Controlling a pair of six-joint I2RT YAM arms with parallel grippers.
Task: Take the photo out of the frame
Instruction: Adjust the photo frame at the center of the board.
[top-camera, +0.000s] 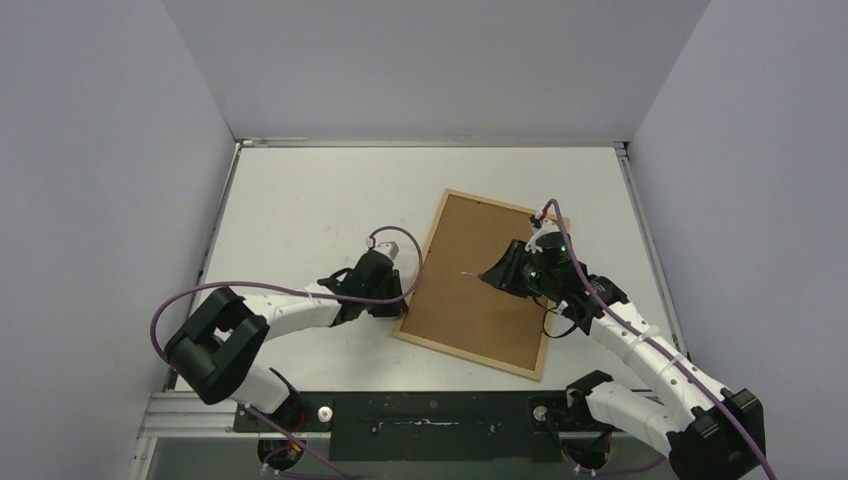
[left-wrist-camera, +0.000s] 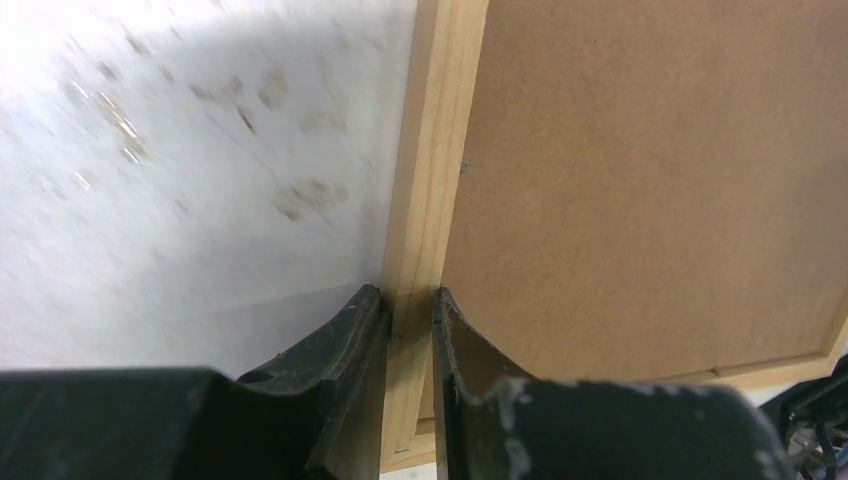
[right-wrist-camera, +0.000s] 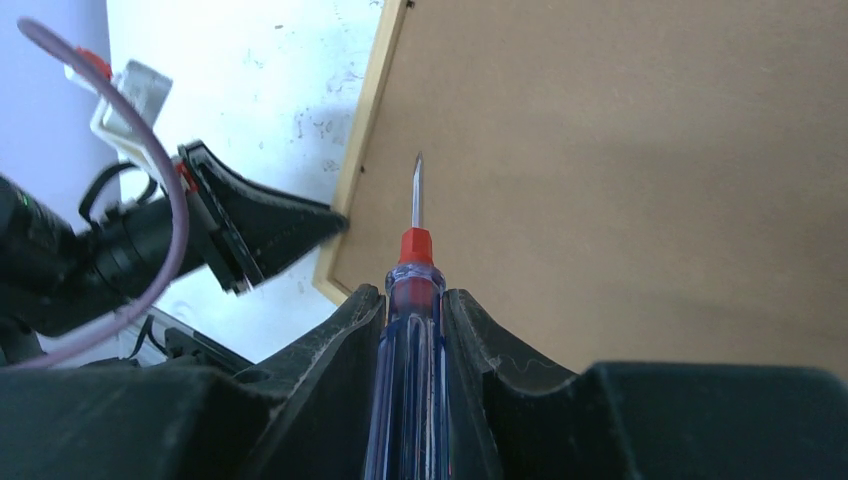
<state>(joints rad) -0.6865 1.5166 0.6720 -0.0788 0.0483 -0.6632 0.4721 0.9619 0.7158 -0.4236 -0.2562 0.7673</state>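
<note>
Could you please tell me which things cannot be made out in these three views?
- Photo: unseen in every view; the frame lies back-up and the brown backing panel covers it.
- Screwdriver tip: whether it touches the panel is unclear in the right wrist view, too small from the top.
- Frame's right edge: partly hidden from the top by the right arm.
- Table: blurred in the left wrist view.

Left claw (left-wrist-camera: 410, 305) low and right claw (right-wrist-camera: 413, 295) raised, facing each other, each tightly clamped.
</note>
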